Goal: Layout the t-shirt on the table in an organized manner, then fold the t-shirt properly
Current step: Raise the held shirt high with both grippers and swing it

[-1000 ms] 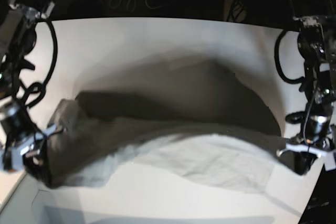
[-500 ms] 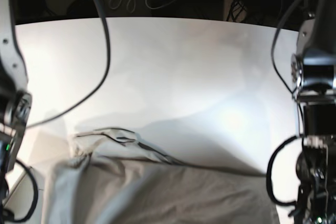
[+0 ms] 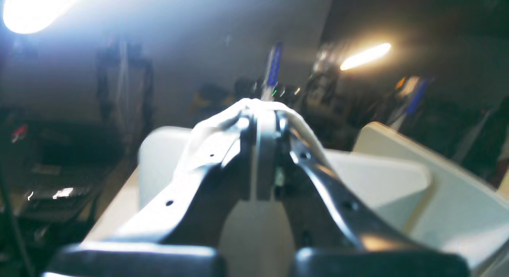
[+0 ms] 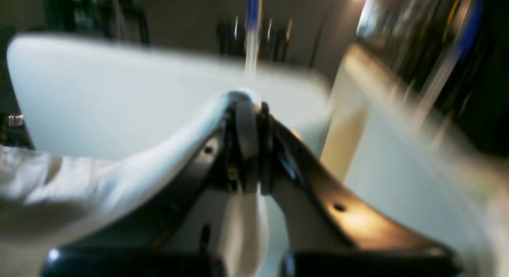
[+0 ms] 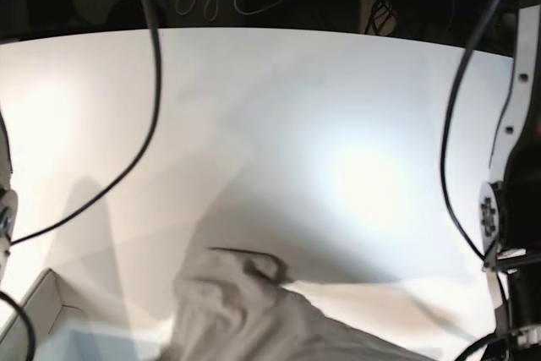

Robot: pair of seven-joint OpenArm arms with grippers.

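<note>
T-shirt (image 5: pixel 254 314) seen bunched at near edge of white surface (image 5: pixel 279 124), rest of cloth hanging out of frame toward camera. Left end effector (image 3: pixel 262 118) clenched on pale fabric fold, held up off surface. Right end effector (image 4: pixel 244 110) likewise clamped on fabric, cloth trailing off to side. Views pretty blurry tbh. Cables dangling across far half.

Base cam: high above the bench (image 5: pixel 279 124), looking down and across to its far edge. Each wrist cam sits right behind its end effector, left (image 3: pixel 264 110) and right (image 4: pixel 244 100), very close, blurred, facing out over the bench. All three share the bench top.
</note>
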